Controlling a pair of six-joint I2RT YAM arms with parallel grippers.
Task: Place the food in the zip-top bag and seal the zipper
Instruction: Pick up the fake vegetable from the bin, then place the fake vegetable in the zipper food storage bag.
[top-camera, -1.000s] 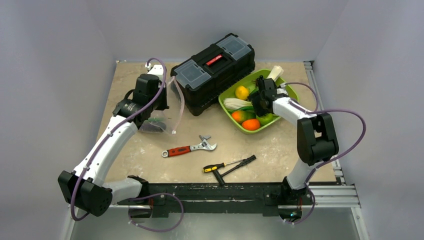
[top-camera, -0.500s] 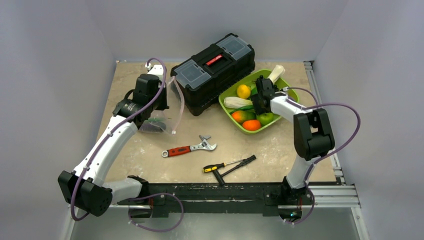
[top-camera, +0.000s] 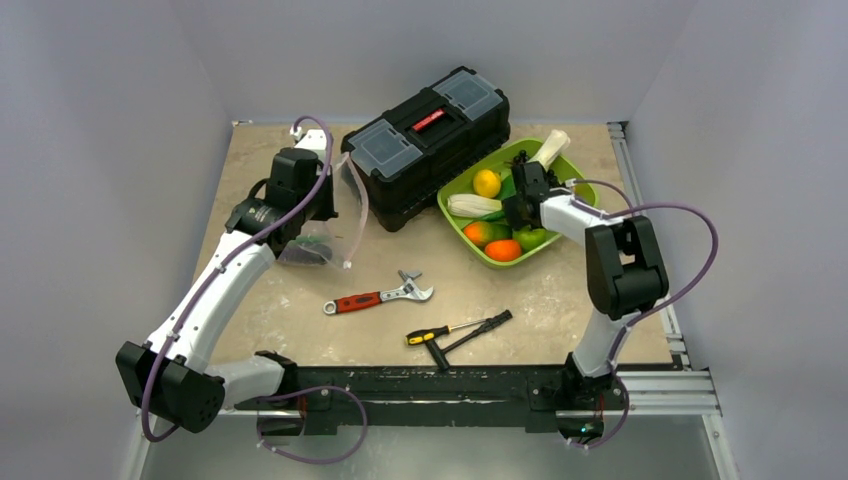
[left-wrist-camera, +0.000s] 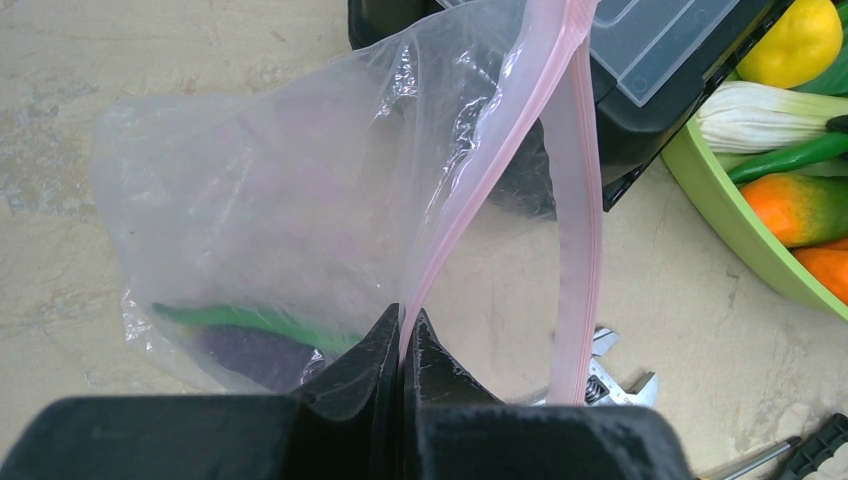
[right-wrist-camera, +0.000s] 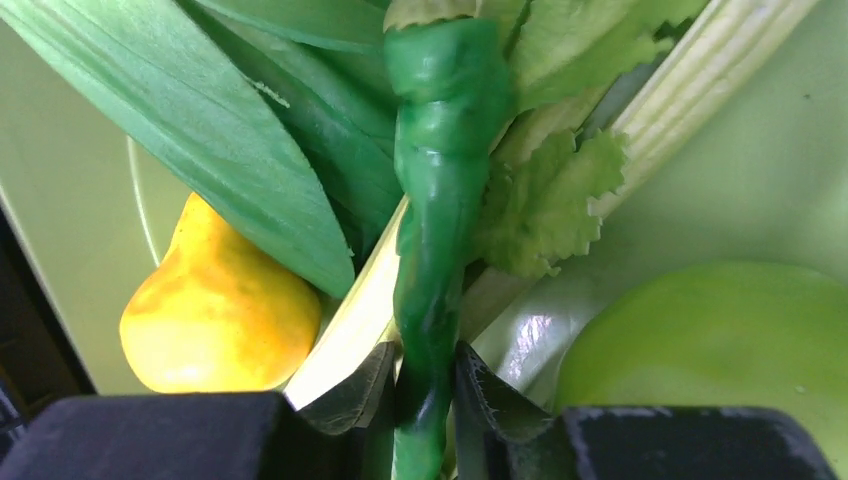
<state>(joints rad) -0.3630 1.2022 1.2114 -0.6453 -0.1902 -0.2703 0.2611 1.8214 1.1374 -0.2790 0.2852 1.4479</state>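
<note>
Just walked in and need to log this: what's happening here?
The left gripper is shut on the zipper of the zip-top bag, holding its mouth up beside the toolbox; a green piece and a dark purple piece lie inside. The right gripper, in the lime-green tray, is shut on a slim green pod.

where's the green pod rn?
Right wrist view: green pod held in the right tool, over the lime tray, between the yellow fruit and the green apple.
</note>
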